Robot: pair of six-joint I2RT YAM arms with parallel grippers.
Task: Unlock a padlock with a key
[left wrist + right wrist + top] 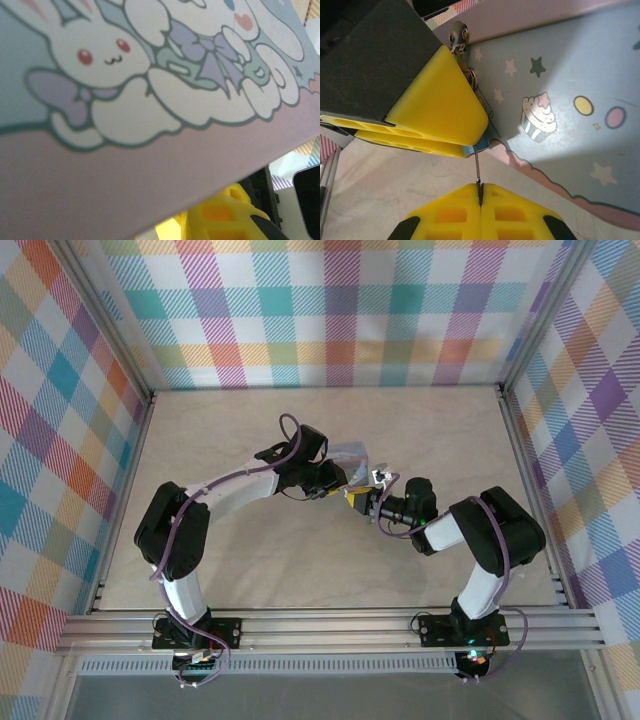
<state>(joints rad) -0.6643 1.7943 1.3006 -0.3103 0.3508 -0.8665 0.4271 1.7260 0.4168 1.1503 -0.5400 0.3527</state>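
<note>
We see the padlock (474,149) as a sliver of dark blue between the yellow fingers of the left claw (472,140), which is clamped on it, just beside the edge of the pale blue tin (560,75). A thin silvery key (477,172) runs from it into the right claw (480,194), whose fingers are pressed together on the shaft. The left wrist view gives us the tin's cartoon rabbit lid instead. From above, both claws meet over the surface (300,570).
</note>
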